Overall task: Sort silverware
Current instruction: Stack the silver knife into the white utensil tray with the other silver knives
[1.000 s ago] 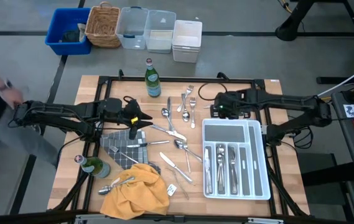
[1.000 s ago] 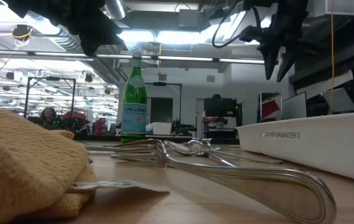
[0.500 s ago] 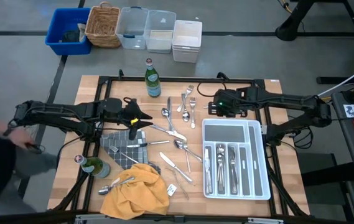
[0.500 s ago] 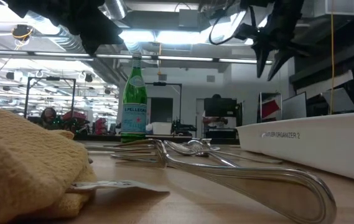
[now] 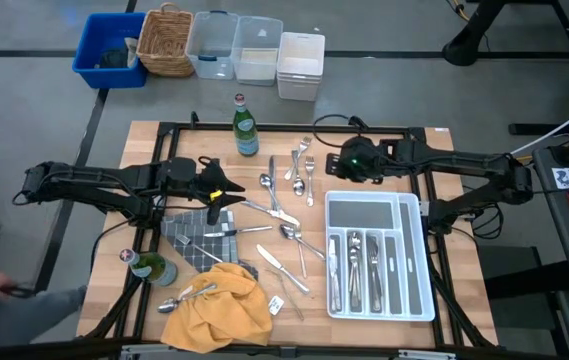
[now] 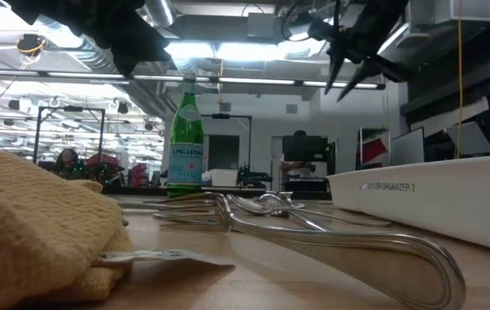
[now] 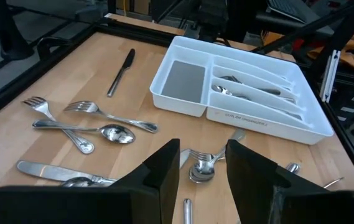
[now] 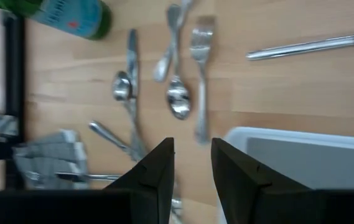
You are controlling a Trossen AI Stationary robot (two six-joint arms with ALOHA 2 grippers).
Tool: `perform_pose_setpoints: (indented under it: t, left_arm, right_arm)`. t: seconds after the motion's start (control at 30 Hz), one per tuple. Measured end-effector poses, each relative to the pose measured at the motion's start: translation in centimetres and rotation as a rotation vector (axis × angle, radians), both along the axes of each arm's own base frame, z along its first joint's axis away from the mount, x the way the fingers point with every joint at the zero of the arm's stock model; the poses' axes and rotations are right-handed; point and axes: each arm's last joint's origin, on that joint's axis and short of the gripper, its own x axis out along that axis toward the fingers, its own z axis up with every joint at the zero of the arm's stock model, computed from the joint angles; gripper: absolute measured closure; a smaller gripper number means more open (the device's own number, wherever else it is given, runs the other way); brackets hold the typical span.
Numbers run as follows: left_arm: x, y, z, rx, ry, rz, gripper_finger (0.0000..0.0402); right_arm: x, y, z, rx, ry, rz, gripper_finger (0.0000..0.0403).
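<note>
Forks, knives and spoons wait on the table.
The left gripper (image 5: 226, 192) hangs over a gray cloth (image 5: 196, 233), fingers apart and empty. A yellow cloth (image 5: 219, 302) hides part of 1 spoon (image 5: 182, 299). The silverware (image 5: 282, 215) lies loose mid-table. The right gripper (image 5: 345, 160) hovers just behind the white tray (image 5: 416, 262), fingers apart, empty.

White tray (image 5: 416, 262) toward table's right side, cutlery in its slots. Left of tray: scattered silverware (image 5: 284, 215), grey cloth (image 5: 196, 238), yellow cloth (image 5: 216, 306). Right gripper (image 5: 342, 160) above tray's far-left corner.
</note>
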Motion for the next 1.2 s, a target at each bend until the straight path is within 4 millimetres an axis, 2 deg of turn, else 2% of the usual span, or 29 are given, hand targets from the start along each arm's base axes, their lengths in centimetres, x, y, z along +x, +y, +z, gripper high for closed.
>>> perform_pose_setpoints:
  t: [0.67,1.2]
  left_arm:
    - [0.0,0.0,0.0,-0.004,0.001,0.001,0.0284]
    - [0.0,0.0,0.0,-0.01,0.0,0.004,0.0284]
  right_arm:
    - [1.7,-0.5,1.6,-0.077,-0.242,-0.053,0.0295]
    - [1.5,-0.5,1.3,-0.071,-0.209,-0.056,0.0295]
